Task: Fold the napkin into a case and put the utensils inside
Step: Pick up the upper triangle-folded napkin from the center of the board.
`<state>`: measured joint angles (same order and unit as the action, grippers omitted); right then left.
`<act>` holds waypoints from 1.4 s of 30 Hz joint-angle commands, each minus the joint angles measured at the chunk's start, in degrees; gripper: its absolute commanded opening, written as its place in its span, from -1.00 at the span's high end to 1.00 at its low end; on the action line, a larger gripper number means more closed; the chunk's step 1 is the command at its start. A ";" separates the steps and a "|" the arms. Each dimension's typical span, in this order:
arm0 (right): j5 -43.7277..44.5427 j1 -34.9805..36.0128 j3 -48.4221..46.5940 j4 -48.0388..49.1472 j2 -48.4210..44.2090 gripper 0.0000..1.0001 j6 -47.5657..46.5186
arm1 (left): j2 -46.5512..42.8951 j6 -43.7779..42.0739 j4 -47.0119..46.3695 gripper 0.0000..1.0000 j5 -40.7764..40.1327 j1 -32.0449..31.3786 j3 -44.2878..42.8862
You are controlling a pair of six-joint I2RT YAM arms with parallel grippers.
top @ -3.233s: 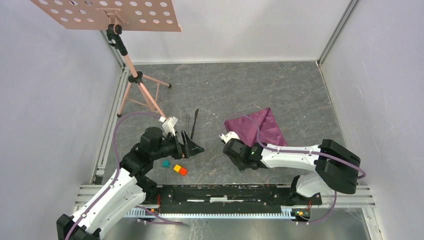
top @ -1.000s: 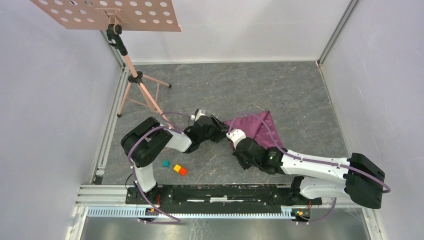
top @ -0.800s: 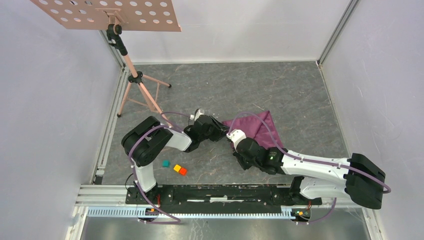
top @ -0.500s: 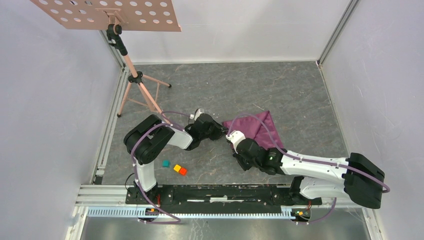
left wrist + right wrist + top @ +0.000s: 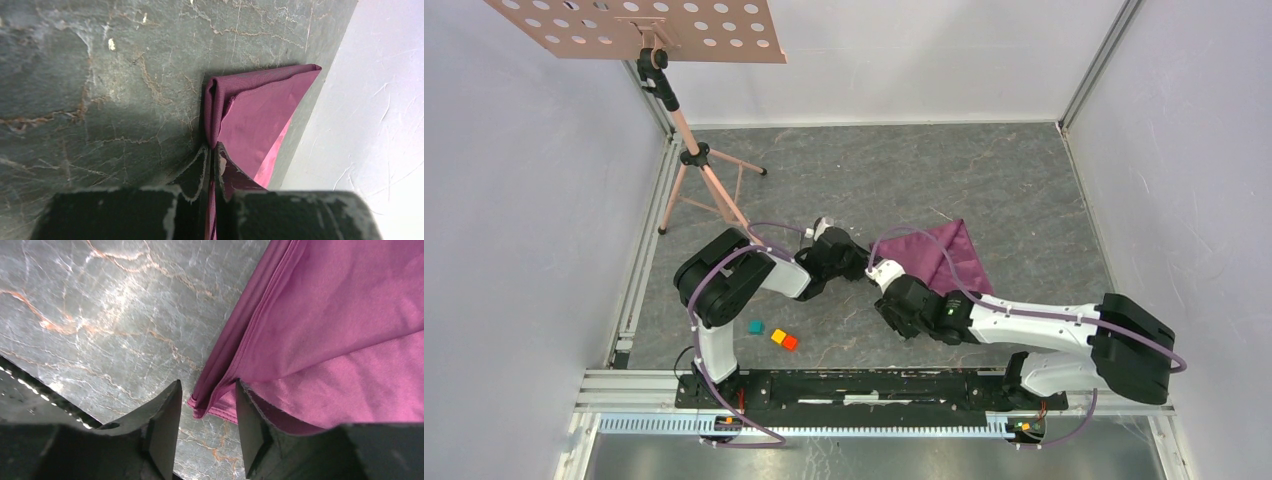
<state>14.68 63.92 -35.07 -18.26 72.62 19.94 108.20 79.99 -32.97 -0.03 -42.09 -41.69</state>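
One folded edge of the plum napkin [image 5: 255, 112] sits clenched in our left gripper [image 5: 212, 156]. Our right gripper [image 5: 206, 407] stands released, jaws apart, a cloth corner loose between them. We note the napkin lying folded on the grey bench [image 5: 874, 170], right of centre.

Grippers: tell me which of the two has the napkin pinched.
The left gripper: its jaws are shut tight on a fold of the napkin. The right gripper stands open, the napkin's corner lying unclamped between its jaws.

Plum-purple napkin [image 5: 959, 250], grey marbled table [image 5: 904, 170] w/ orange veins.
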 commanded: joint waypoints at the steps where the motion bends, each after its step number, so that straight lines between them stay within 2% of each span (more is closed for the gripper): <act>1: 3.24 0.46 -4.33 -0.85 1.45 -0.03 1.23 | 0.92 -2.94 1.15 0.95 -2.23 0.34 1.82; 6: 4.07 0.49 -5.35 -1.16 3.48 -0.05 1.46 | 1.12 -2.86 0.08 0.95 -2.14 0.34 2.37; 9: 3.66 0.57 -5.41 -1.23 5.12 0.07 1.49 | 1.20 -2.90 -0.27 0.95 -2.05 0.29 2.38; 15: 2.30 0.66 -3.82 -0.12 6.30 0.18 1.49 | 1.17 -2.86 -0.53 0.95 -1.99 0.34 2.56; 28: 0.67 0.68 1.52 2.85 8.33 0.06 1.00 | 1.34 -2.81 -0.89 0.95 -1.81 0.30 2.43; 29: 1.27 0.68 1.65 2.80 8.64 0.11 0.97 | 1.27 -2.77 -0.87 0.95 -1.81 0.34 2.44; 35: 8.07 1.53 0.89 0.17 9.18 0.96 1.38 | -0.66 -4.91 1.50 0.95 -3.09 0.26 1.74; 38: 8.83 1.77 -0.02 -0.50 7.58 1.00 0.61 | -3.66 -7.72 7.82 0.95 -4.78 -0.17 -0.62; 42: 4.66 1.81 -0.35 0.79 2.97 1.00 0.42 | -10.32 -6.93 20.80 0.95 -5.83 -0.26 -4.02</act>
<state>19.97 65.67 -35.42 -15.20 79.48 21.08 104.88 76.88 -26.50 -1.83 -42.24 -42.13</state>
